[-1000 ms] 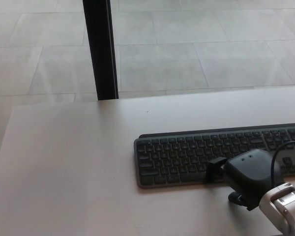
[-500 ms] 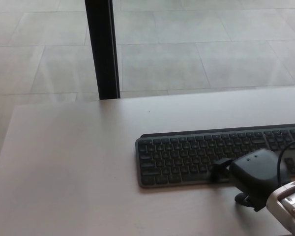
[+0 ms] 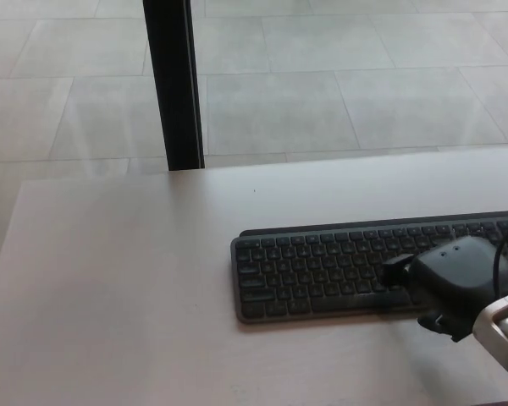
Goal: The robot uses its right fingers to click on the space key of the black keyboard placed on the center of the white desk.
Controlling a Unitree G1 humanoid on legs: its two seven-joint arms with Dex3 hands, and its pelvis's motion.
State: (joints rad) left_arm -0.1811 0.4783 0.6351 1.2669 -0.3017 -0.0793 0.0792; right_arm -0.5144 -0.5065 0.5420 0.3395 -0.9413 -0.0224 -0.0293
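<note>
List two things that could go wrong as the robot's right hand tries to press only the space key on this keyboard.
1. The robot's black right hand hangs over the lower key rows of the flat black keyboard, and its thick finger spans several small keys, so it may press neighbouring keys too.
2. The hand hides the keys beneath it from the head camera, so aim is hard to check; a sideways push could also slide the keyboard on the smooth white desk.

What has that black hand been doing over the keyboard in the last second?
The right hand has slid toward picture right and slightly farther up over the black keyboard, its fingertip now above the lower key rows. It took hold of nothing. The keyboard and white desk stayed put.
</note>
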